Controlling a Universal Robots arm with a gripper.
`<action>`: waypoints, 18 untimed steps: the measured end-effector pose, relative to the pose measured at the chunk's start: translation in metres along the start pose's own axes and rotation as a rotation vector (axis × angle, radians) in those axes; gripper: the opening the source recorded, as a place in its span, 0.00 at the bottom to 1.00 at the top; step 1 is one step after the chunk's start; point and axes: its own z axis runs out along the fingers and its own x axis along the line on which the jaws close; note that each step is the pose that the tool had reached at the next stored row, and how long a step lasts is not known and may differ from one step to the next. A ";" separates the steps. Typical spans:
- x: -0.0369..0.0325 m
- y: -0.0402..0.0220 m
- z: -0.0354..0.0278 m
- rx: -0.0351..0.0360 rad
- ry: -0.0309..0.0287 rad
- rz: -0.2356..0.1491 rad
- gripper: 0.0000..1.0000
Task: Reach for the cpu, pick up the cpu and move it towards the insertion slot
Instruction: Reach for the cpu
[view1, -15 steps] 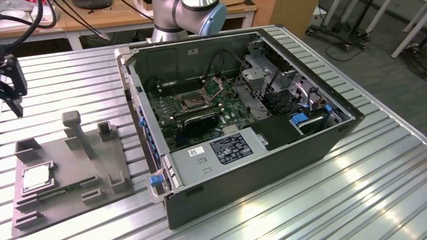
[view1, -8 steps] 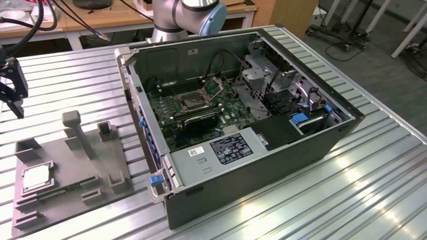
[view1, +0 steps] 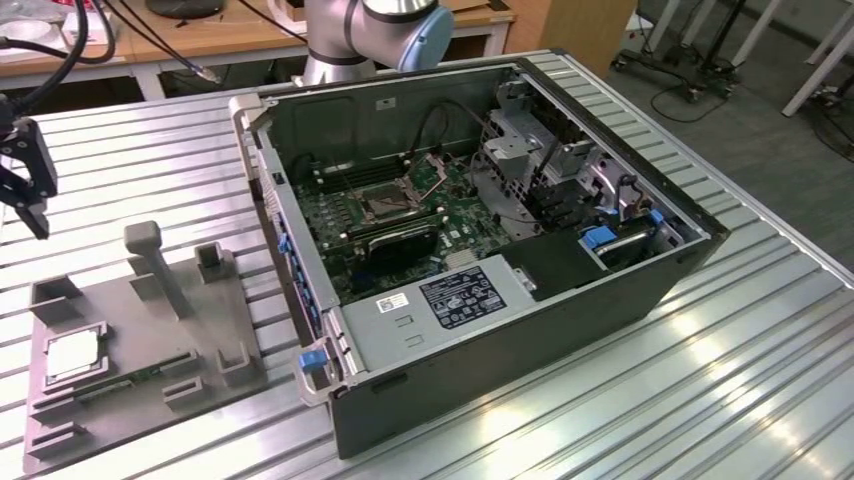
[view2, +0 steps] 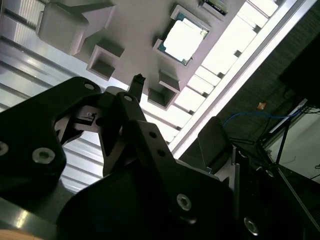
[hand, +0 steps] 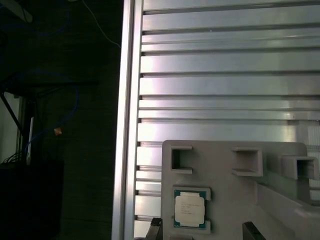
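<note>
In the exterior view, your gripper hangs above the table at about 9 o'clock of the picture, touching nothing; from this angle you cannot tell how its fingers stand. The cpu lies flat in a square recess of the grey fixture at about 8 o'clock, well apart from the gripper and roughly at 6 o'clock from it. A narrow green strip lies just beside the cpu, at 4 o'clock from it. The open computer case fills the middle of the table; the insertion slot, dark inside its silvery frame, sits on the green board inside the case, at about 2 o'clock from the cpu and well apart from it.

In the second wrist view, you look past the black gripper body; one dark fingertip stands over the fixture, and the cpu rests in its recess beyond that tip, untouched.

In the first wrist view, the two fingers are spread wide and hold nothing; the cpu sits in the fixture in line with the gap between them, not yet gripped; the slatted table stretches beyond the fixture.
</note>
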 end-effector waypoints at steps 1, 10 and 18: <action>0.0001 -0.0002 0.0003 -0.0001 -0.0002 0.000 0.71; 0.0001 -0.0008 0.0031 0.0000 0.0000 0.000 0.71; 0.0001 -0.0012 0.0059 0.0000 -0.0001 -0.001 0.71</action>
